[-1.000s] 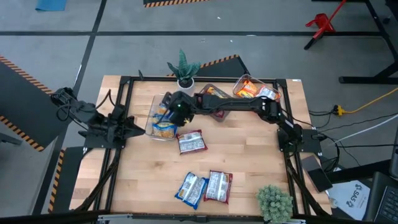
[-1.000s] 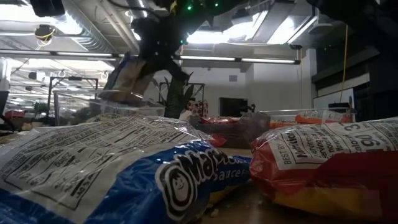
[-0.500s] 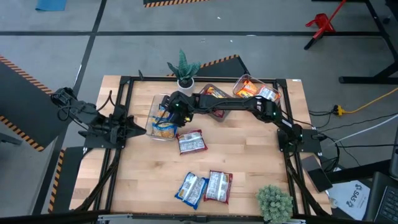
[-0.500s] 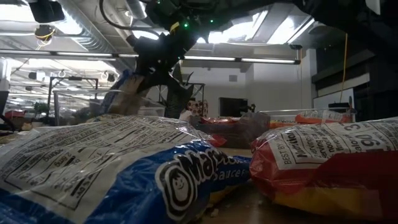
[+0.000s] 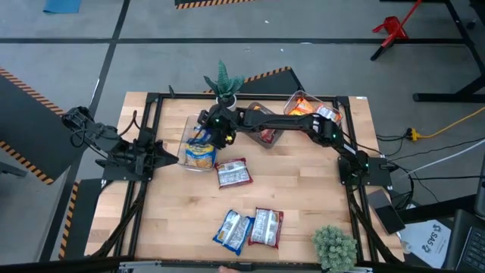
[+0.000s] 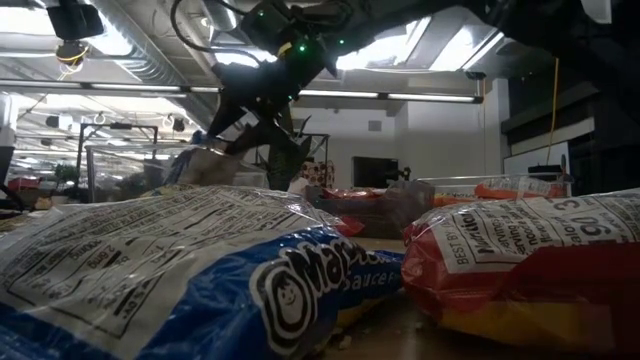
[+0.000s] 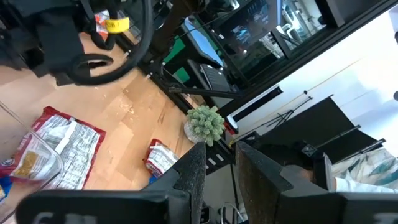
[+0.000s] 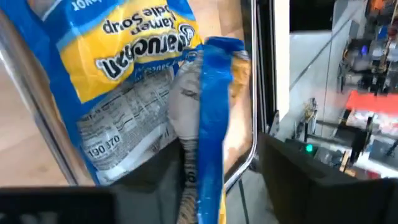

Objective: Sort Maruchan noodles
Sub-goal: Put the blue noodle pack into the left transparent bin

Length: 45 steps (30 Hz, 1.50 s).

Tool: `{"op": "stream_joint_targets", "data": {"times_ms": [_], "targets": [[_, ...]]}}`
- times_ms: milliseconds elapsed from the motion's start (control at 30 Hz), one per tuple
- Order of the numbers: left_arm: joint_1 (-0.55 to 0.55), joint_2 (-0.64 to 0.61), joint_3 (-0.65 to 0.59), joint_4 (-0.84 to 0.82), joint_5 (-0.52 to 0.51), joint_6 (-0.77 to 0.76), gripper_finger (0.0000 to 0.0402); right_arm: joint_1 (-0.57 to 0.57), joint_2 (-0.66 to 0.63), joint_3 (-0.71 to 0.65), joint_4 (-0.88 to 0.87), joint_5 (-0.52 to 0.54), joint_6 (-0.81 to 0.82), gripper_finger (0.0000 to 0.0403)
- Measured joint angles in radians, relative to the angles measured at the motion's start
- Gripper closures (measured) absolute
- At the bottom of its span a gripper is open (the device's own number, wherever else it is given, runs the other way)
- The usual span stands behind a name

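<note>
Two blue-yellow packets (image 5: 200,155) in clear bin (image 5: 184,129) — glossy, crinkled

high: overhead, whole table (image 5: 303,205) | low: tabletop level, noodle packets (image 6: 200,270) close

I see a pale wood surface (image 5: 303,189), smooth with faint grain, in the middle of the frame. The noodle packets (image 5: 233,172) are shiny, crinkly plastic. The bin (image 5: 186,152) at centre left is clear, glossy plastic. The right gripper (image 5: 216,127) and its fingers (image 8: 292,180) look dark and matt.
</note>
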State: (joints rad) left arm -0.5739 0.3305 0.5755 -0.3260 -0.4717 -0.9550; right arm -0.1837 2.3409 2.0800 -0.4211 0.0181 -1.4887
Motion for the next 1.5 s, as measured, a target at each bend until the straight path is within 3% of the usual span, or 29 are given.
{"op": "stream_joint_targets", "data": {"times_ms": [167, 233, 467, 800, 1067, 1300, 1500], "targets": [[0.0, 0.0, 0.0, 0.0, 0.0, 0.001, 0.0319, 0.01, 0.0, 0.0, -0.035, 0.227, 0.128, 0.0174], [0.0, 0.0, 0.0, 0.0, -0.001, 0.012, 0.0319, 0.007, -0.009, 0.0, -0.111, 0.268, 0.182, 0.0166], [0.0, 0.0, 0.0, -0.007, -0.042, 0.026, 0.0319, 0.015, -0.051, 0.001, -0.292, 0.252, 0.383, 0.017], [0.0, 0.0, 0.0, -0.007, -0.093, 0.048, 0.0319, 0.039, -0.173, 0.001, -0.322, 0.218, 0.537, 0.0171], [0.0, 0.0, 0.0, -0.051, -0.145, 0.05, 0.0319, 0.039, -0.188, 0.001, -0.312, -0.062, 0.787, 0.0186], [0.0, 0.0, 0.0, -0.063, -0.171, 0.049, 0.0319, 0.039, -0.087, 0.0, -0.262, -0.054, 0.829, 0.023], [0.0, 0.001, 0.0, -0.089, -0.175, 0.048, 0.0319, 0.031, -0.026, -0.001, -0.256, 0.018, 0.8, 0.0251]]}}
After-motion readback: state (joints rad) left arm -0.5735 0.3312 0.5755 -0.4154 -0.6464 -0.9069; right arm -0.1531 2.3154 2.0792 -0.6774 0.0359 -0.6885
